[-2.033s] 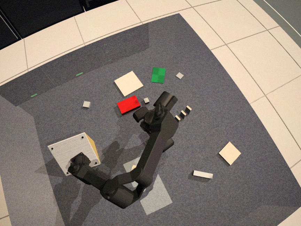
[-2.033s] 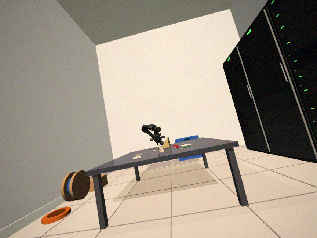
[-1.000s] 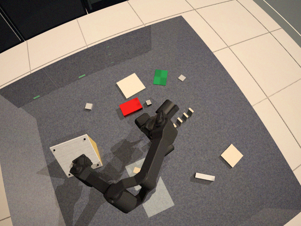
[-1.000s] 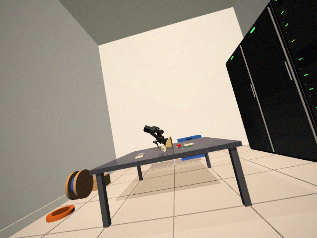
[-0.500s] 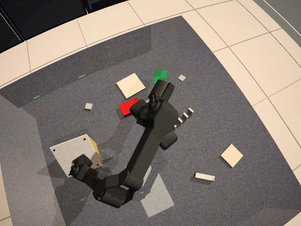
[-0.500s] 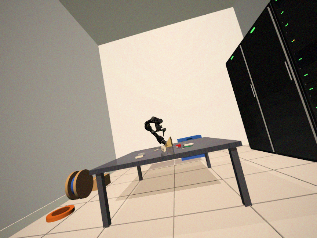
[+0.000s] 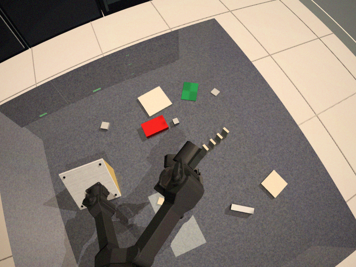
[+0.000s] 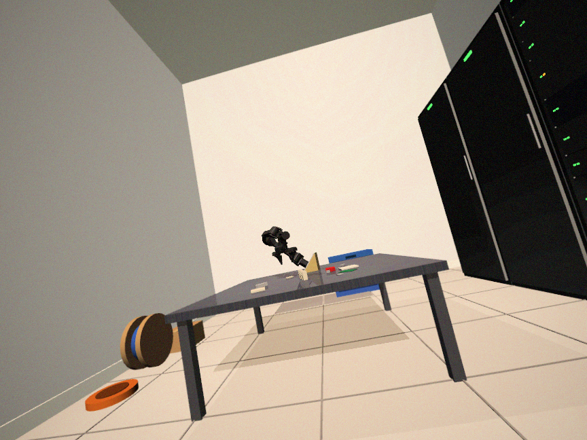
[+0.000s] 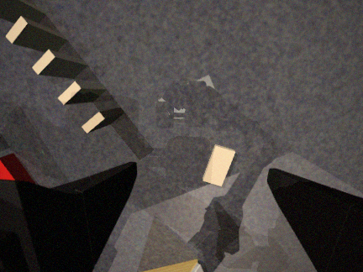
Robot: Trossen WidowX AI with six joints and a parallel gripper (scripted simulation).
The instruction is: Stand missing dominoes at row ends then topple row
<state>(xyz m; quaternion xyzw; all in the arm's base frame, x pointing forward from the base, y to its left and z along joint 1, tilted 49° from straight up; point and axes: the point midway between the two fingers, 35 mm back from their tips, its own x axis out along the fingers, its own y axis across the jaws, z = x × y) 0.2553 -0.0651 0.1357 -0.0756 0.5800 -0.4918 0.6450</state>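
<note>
Several cream dominoes stand in a slanting row; the wrist view shows tops such as the nearest domino [image 9: 93, 122] and another domino [image 9: 44, 61]. In the top view domino tops [image 7: 205, 147] [image 7: 225, 131] show beside the arm, which may hide part of the row. A loose cream domino [image 7: 160, 201] [image 9: 219, 165] lies flat, apart from the row. My gripper [image 9: 202, 171] is wide open and empty, raised above the table, and the row is off to its left in the wrist view. The loose domino shows in the gap between the fingertips, well below them.
A red block [image 7: 154, 126] [image 9: 6, 168] and a small grey cube [image 7: 175, 120] lie beyond the arm. A metal-topped box [image 7: 77, 178] stands under the arm's base. A white bar [image 7: 242, 209], a cream tile [image 7: 274, 183], a larger cream slab [image 7: 154, 101] and a green plate [image 7: 189, 91] lie around.
</note>
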